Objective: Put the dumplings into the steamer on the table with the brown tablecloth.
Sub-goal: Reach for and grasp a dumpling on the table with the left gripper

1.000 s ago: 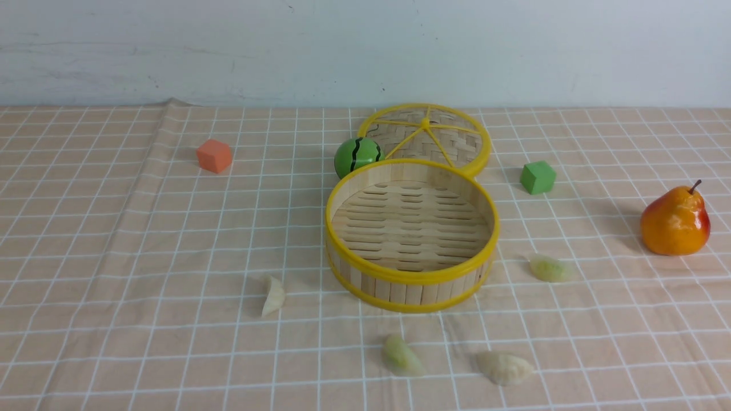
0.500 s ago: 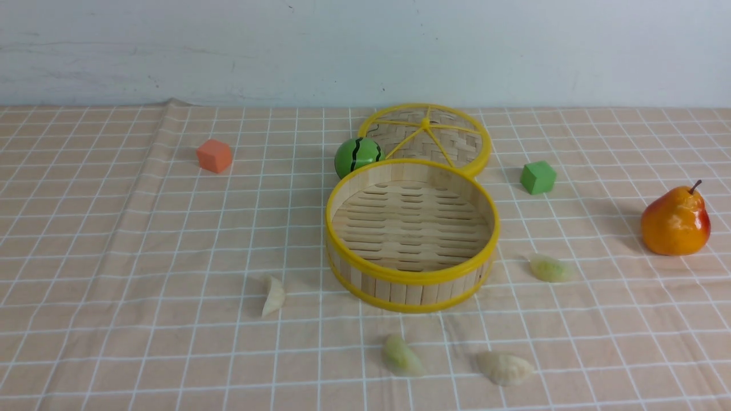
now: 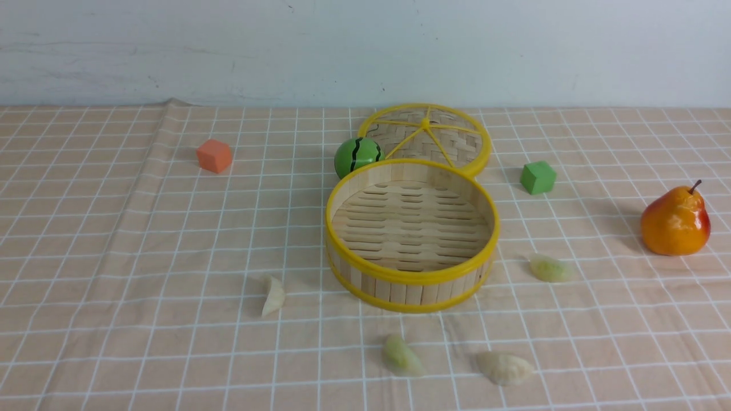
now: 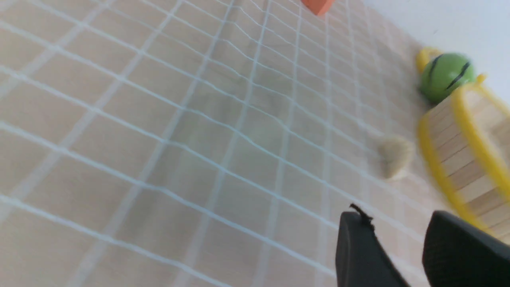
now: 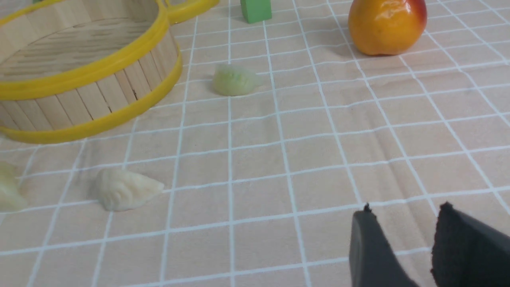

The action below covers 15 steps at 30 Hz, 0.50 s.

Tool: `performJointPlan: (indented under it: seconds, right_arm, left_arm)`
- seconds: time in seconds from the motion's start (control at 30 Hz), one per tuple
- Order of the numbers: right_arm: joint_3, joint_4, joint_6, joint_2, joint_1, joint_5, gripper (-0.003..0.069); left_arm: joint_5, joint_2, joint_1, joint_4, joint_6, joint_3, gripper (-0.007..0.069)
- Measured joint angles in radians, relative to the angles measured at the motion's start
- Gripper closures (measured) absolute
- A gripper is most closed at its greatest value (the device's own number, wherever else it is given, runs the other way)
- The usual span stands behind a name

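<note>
The steamer [image 3: 411,278] stands empty mid-table on the brown tablecloth [image 3: 143,240]. Four dumplings lie around it on the cloth: a cream one [image 3: 274,295] at its front left, a pale green one [image 3: 401,355] and a cream one [image 3: 505,367] in front, and a pale green one [image 3: 549,268] at its right. Neither gripper shows in the front view. My left gripper [image 4: 396,217] is open and empty, short of the cream dumpling [image 4: 394,155] beside the steamer [image 4: 458,155]. My right gripper [image 5: 404,211] is open and empty above bare cloth, apart from the green dumpling [image 5: 234,79] and the cream one [image 5: 123,188].
A flat woven lid [image 3: 425,137] with yellow spokes lies behind the steamer, with a green watermelon ball [image 3: 357,155] at its left. An orange cube [image 3: 215,155] is at the far left, a green cube [image 3: 537,177] at the right, and a pear [image 3: 675,221] further right.
</note>
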Motion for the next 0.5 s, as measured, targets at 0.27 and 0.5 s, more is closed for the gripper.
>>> performJointPlan:
  seconds: [0.27, 0.5]
  right_arm:
    - [0.012, 0.675, 0.098, 0.0, 0.0, -0.015, 0.0417]
    - [0.012, 0.857, 0.101, 0.0, 0.0, -0.147, 0.0417]
  left_arm:
    - [-0.02, 0.0, 0.0, -0.51, -0.299, 0.0, 0.0386]
    - [0.046, 0.0, 0.0, -0.557, -0.197, -0.017, 0.0386]
